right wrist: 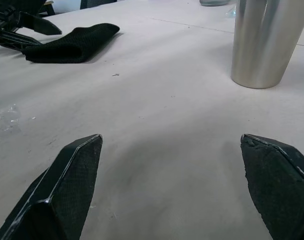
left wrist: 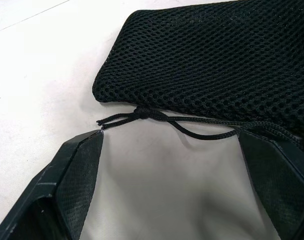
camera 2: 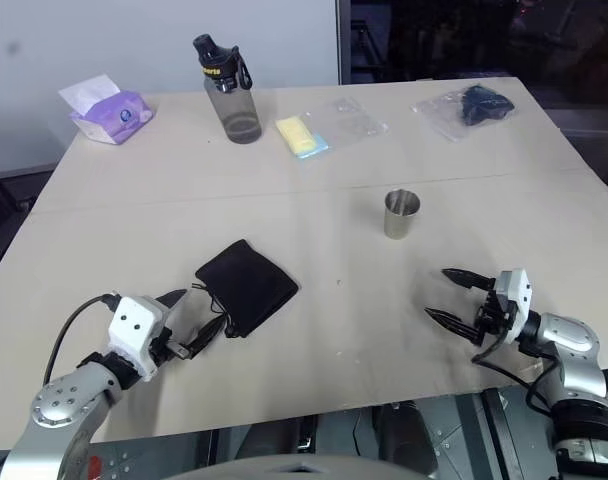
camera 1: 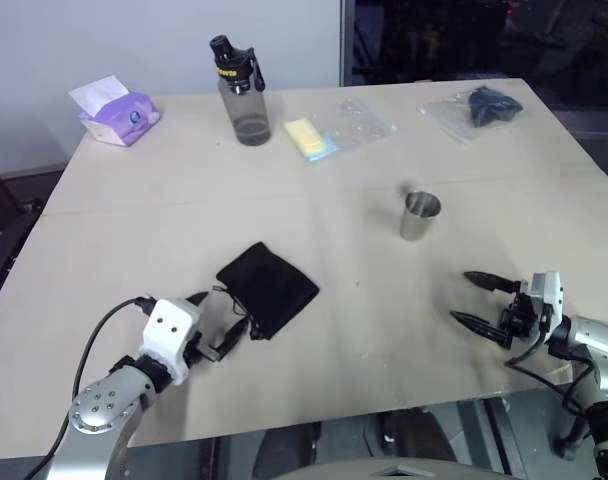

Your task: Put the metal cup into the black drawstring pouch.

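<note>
Both claws sit at the bottom of the head view with their jaws spread wide and nothing between them. At lower left, the left gripper [camera 1: 216,322] reaches toward the near corner of the black drawstring pouch [camera 1: 267,288]; in its wrist view the two fingers [left wrist: 79,170] flank the pouch's knotted cords [left wrist: 142,115], one fingertip just at the cord's loose end, without pinching it. At lower right, the right gripper [camera 1: 476,300] hovers low over the bare table [camera 1: 364,320], pointing toward the left of the frame, released and empty.

Slightly above the left gripper, left of centre, the pouch lies flat on the tabletop, turned like a diamond. The metal cup [camera 1: 419,216] stands upright, right of centre, above the right gripper and well apart from the pouch.

Toward the top edge stand a grey bottle [camera 1: 241,91] with a black cap, a purple tissue pack [camera 1: 119,113] at upper left, a yellow item in clear wrap [camera 1: 312,138], and a clear bag with a dark item [camera 1: 476,110] at upper right.
</note>
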Controlling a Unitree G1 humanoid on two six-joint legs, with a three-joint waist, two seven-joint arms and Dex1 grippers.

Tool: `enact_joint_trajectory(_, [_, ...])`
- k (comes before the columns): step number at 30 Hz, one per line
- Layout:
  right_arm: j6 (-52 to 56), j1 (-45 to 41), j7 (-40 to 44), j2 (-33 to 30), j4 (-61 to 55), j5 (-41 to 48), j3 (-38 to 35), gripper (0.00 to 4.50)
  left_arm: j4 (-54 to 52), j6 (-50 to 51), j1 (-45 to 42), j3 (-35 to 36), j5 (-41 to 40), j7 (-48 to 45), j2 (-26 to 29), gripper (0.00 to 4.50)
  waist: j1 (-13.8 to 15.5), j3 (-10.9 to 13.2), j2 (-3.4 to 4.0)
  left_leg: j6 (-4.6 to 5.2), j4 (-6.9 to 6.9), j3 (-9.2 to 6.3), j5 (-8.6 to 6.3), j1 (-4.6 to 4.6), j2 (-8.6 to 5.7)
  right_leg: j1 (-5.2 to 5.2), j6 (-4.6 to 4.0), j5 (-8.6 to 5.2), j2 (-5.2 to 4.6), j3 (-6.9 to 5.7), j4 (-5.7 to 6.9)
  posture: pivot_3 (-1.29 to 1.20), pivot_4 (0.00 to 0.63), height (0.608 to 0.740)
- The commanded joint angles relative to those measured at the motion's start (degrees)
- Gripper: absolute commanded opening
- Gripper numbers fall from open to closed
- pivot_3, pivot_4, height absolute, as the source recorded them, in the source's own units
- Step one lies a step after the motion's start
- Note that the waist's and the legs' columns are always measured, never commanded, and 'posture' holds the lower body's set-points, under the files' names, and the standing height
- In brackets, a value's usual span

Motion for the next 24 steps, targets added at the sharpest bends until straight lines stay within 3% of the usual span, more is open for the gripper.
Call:
enact_joint_trajectory(1, [-0.8,0.3,0.7,-0.3,-0.1,0.5,-0.7,4.5,-0.8,0.8,2.2,1.0,-0.3,-0.9,0.4,4.47,0.0,0.0,0.0,0.0,0.0,0.0,0.0,0.0,0.0,0.0,0.0,0.0,0.0,0.0,0.0,0.0,0.15,0.74])
enact_joint_trajectory(14, [-1.2,-0.1,1.6,-0.1,0.9,0.4,-0.4,4.5,-2.7,1.5,4.8,2.6,-2.4,-2.5,0.8,4.47,0.0,0.0,-0.01,0.0,0.01,0.03,0.0,0.0,0.0,-0.01,0.0,0.0,0.0,0.02,0.0,0.0,0.15,0.74])
enact_joint_trajectory(24, [-0.8,0.9,3.0,0.0,-1.0,0.6,0.5,4.5,-5.9,2.8,6.9,2.2,-6.9,-9.1,3.4,4.47,0.0,0.0,-0.01,0.0,0.01,0.05,0.0,-0.01,0.0,-0.02,0.0,0.0,-0.01,0.03,0.0,0.0,0.15,0.74])
